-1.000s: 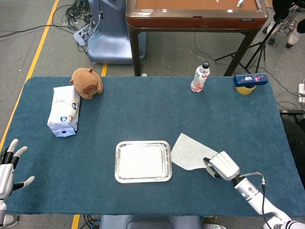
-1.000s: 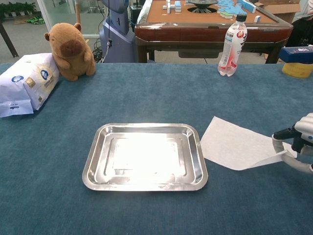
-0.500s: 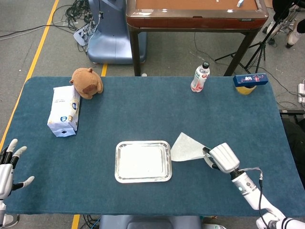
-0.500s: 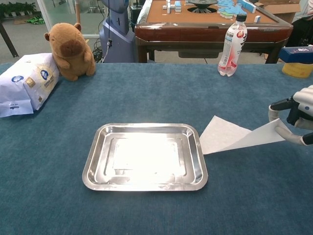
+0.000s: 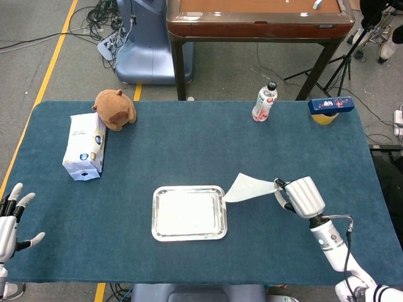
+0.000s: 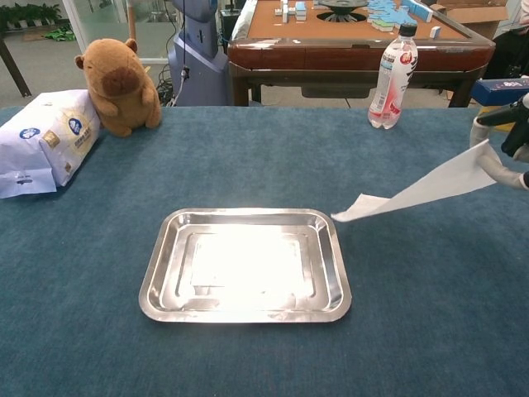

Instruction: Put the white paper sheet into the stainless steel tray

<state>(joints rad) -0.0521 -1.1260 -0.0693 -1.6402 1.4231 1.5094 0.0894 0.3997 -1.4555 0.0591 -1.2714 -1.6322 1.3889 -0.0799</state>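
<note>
Evidently limp and near weightless, the white paper sheet (image 5: 249,188) hangs from the right hand (image 5: 301,197), pinched at one edge, its far corner trailing just beside the stainless steel tray (image 5: 189,234) near the desk's front edge; left hand (image 5: 11,221) spread, idle.

The white paper sheet (image 5: 250,187) hangs slanted from my right hand (image 5: 301,197), its far corner dipping just beside the right rim of the stainless steel tray (image 5: 189,212). The tray lies flat, shiny and bare, near the table's front edge.
</note>
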